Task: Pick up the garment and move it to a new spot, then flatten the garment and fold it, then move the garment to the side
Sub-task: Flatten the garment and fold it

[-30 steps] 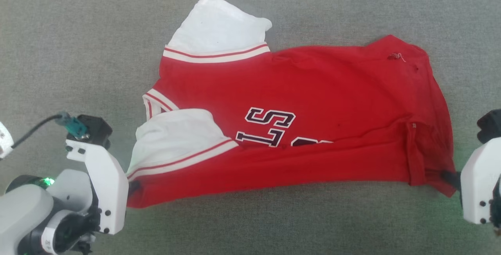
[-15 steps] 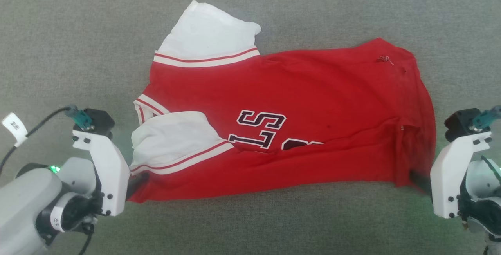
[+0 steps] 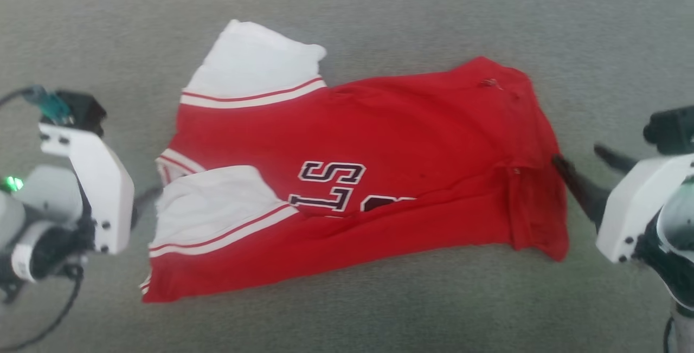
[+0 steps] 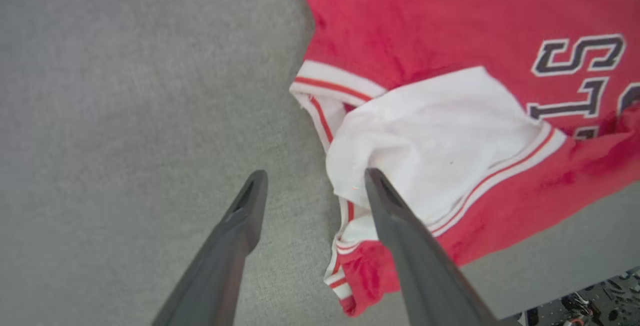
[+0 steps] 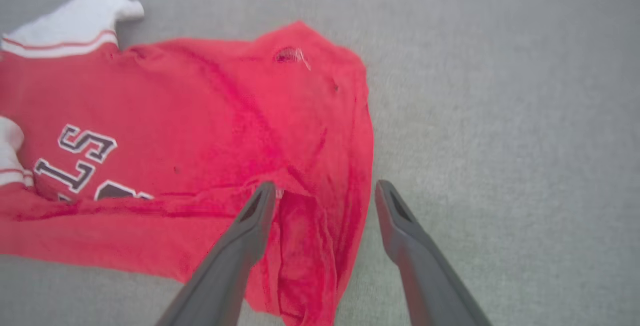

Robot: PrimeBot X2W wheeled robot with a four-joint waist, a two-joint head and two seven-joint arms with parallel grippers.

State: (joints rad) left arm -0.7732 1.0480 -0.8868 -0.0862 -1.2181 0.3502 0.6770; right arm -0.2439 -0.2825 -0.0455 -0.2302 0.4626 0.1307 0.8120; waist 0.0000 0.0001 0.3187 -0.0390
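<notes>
**Now both claws wide, shirt lying free between them**

Left claw (image 4: 315,176) stands wide, nothing between its fingers. Right claw (image 5: 325,186) is the same, wide and empty. The garment (image 3: 379,141) lies on the grey surface (image 3: 347,309) between the two claws, its near long edge turned up over part of the lettering.

Just ahead of the left claw, to its right, sits the near white sleeve (image 4: 430,155), bunched. One finger crosses over it in the wrist view and the other is over bare grey. Touching or not: cannot tell. The far sleeve (image 3: 255,65) lies well beyond that claw, spread out.

The right claw straddles the shirt's edge. One finger is over a crumpled hem flap (image 5: 305,246) and the other is off the cloth.

Risks, as I judge them:
- Thin fabric this close to open fingers could snag if either arm swings sideways, which would drag the corner and undo the fold.
- The fold line runs slanted, and the hem flap and near sleeve are rumpled. Folding again without smoothing would lock in the creases.
- A grab at the flap could catch only one layer, so the shirt would peel open on the lift.

Containers: the shirt sits in nothing, straight on the grey surface.
</notes>
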